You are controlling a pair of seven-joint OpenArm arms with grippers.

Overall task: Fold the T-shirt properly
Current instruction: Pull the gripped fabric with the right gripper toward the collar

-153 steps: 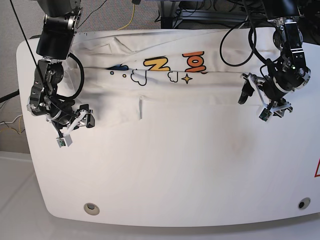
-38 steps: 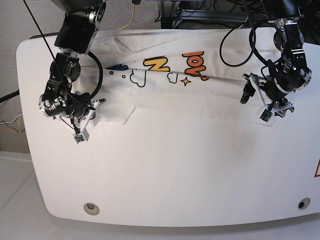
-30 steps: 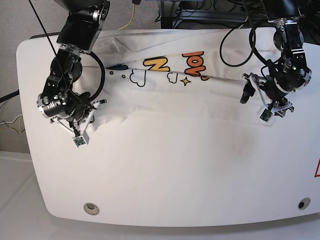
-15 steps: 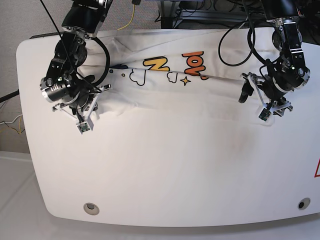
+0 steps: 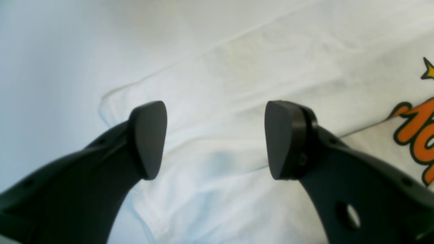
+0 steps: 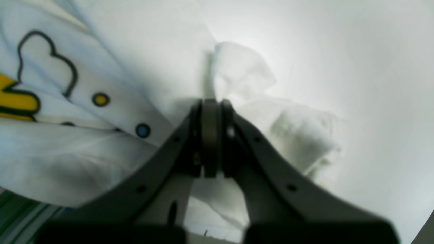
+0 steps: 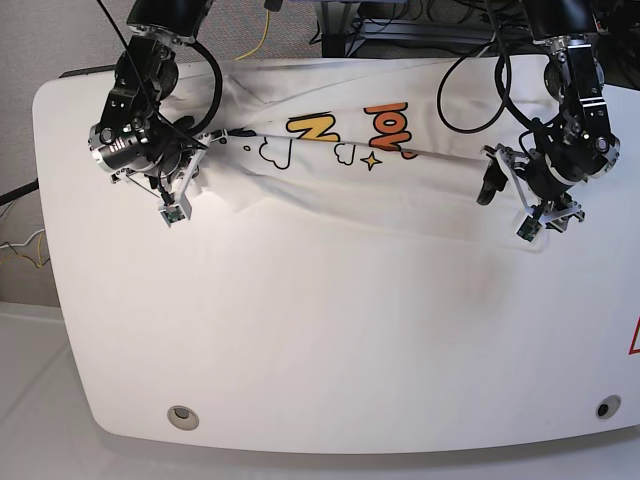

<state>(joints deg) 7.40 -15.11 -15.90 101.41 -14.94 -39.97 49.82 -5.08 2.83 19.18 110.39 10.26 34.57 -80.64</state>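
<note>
The white T-shirt [image 7: 330,185] lies spread along the far half of the table, its yellow and orange letters [image 7: 385,120] facing up. My right gripper [image 7: 200,150] is at its left end, shut on a pinch of the T-shirt's cloth [image 6: 237,78] and holding that part raised; in the right wrist view the jaws [image 6: 210,105] meet with white fabric bunched just past them. My left gripper [image 7: 505,170] hovers at the shirt's right end. It is open, both pads [image 5: 147,135] apart above the T-shirt's edge [image 5: 237,67], touching nothing.
The white tabletop [image 7: 330,340] stretches toward me, with a round hole near each front corner [image 7: 181,415] [image 7: 603,408]. Cables and dark equipment [image 7: 400,25] stand behind the far edge. A red mark [image 7: 634,340] sits at the right edge.
My right arm has risen and moved toward the far edge, carrying the shirt's left lower part with it. The left arm has stayed put, open.
</note>
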